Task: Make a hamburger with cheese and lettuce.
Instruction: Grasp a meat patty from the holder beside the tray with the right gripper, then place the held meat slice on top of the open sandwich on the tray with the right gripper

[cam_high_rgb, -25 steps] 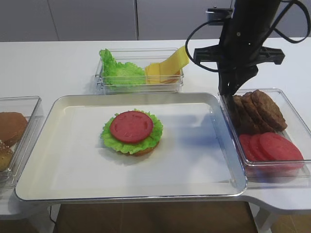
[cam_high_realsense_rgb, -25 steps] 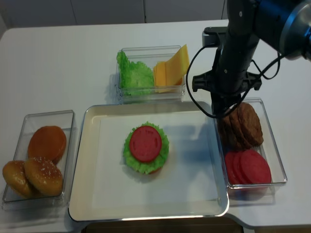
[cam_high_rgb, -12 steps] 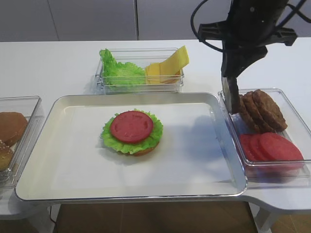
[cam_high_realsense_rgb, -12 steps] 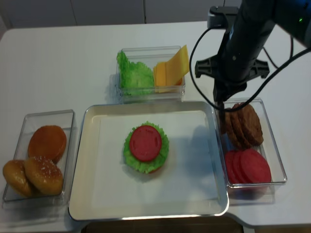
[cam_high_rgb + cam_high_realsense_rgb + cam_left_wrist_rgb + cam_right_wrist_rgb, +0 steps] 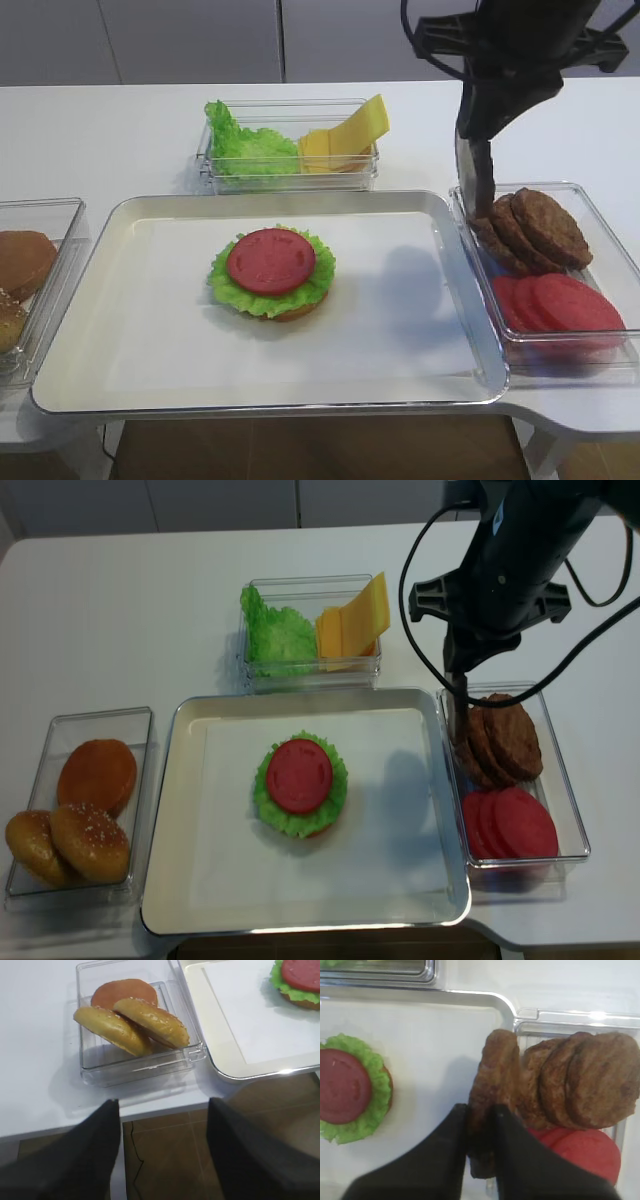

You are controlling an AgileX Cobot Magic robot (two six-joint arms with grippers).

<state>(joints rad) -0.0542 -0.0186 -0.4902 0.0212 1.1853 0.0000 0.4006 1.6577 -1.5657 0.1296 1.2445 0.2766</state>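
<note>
Right gripper [image 5: 481, 1132]: clamped edge-on on one patty [image 5: 492, 1085], lifted above far-right bin [image 5: 600, 225], presumably bound for hamburger [image 5: 271, 272]. Left gripper [image 5: 162, 1147]: apart, idle.

right gripper [image 5: 480, 1125] risen from patty bin [image 5: 600, 215] | one patty [image 5: 492, 1090] pinched edge-on, lifted clear of stacked patties [image 5: 580, 1085] | hangs over bin's left edge beside the tray [image 5: 300, 385]
</note>
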